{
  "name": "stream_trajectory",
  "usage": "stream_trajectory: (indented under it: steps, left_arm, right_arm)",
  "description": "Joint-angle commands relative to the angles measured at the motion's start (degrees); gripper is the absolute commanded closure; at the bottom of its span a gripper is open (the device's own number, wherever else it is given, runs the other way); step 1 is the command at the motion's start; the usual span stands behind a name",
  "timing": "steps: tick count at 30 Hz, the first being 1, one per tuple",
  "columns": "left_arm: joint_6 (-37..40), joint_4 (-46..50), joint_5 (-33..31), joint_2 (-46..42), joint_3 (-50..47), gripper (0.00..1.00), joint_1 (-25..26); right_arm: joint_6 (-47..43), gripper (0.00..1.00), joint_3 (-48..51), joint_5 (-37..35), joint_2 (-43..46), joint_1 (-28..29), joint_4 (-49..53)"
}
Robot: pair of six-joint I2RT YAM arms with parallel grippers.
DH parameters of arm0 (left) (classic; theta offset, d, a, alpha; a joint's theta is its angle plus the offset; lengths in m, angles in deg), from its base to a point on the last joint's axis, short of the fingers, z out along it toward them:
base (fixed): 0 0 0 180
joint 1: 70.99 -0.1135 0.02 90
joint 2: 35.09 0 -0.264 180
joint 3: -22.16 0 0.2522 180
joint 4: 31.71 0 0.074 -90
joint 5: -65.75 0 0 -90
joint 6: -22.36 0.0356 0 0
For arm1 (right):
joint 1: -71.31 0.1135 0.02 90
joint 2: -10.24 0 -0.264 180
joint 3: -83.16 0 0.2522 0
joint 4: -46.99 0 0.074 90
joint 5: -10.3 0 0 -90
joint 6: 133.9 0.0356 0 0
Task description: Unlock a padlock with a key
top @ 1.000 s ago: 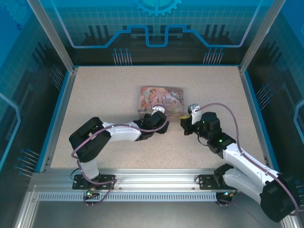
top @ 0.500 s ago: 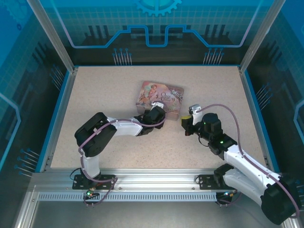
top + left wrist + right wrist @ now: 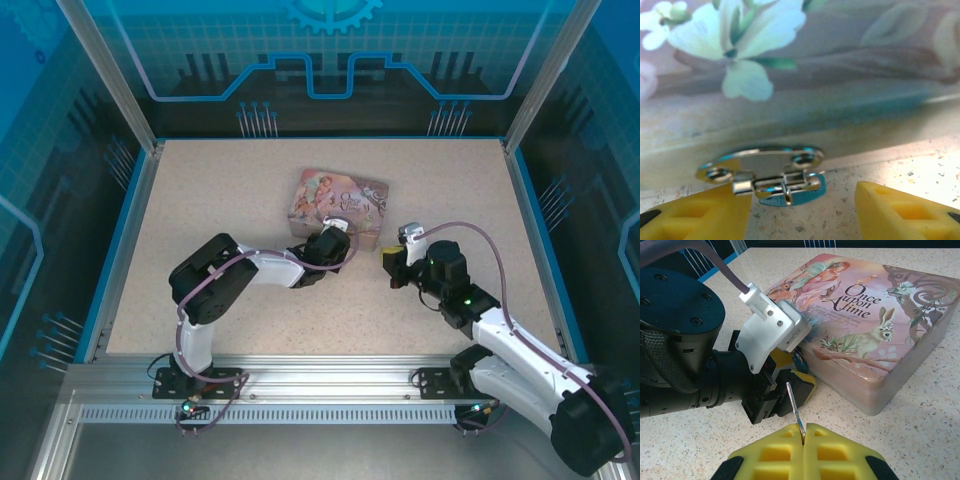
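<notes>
At the front wall of the pink illustrated tin point(image 3: 338, 198), the left gripper point(image 3: 801, 201) gapes wide, flanking its metal hasp point(image 3: 762, 172); the right gripper point(image 3: 803, 434) pinches the key point(image 3: 794, 407) upright.

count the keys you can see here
1: a thin key pinched upright in the right gripper, facing the open left gripper at the pink illustrated tin. Others could be hidden behind the arms.
</notes>
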Motion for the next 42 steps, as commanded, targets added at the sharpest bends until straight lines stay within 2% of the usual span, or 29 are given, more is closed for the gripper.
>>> stream_trajectory:
  steps: [1, 12, 17, 27, 42]
  left_arm:
    - [1.1, -3.2, -1.6, 0.4, 0.9, 0.48, 0.1]
    - [1.3, -3.5, -1.5, -0.6, 1.9, 0.65, 0.1]
    - [0.0, 1.7, 0.0, -1.5, 4.6, 0.72, 0.1]
    - [-4.6, 9.4, 1.8, -2.1, 8.3, 0.76, -0.5]
    - [-14.9, 17.0, 9.8, -5.2, 10.9, 0.82, -2.0]
  right_arm:
    - [-0.6, 1.00, 1.0, 1.0, 1.0, -0.5, 0.4]
    - [-0.5, 1.00, 1.1, 1.6, 1.4, -0.5, 0.6]
    - [-0.5, 1.00, 1.6, 1.9, 1.4, -0.5, 1.3]
    - [0.2, 1.00, 4.7, 2.3, 0.8, -0.4, -0.2]
    - [-0.5, 1.00, 8.9, 1.5, -4.9, 2.4, -9.2]
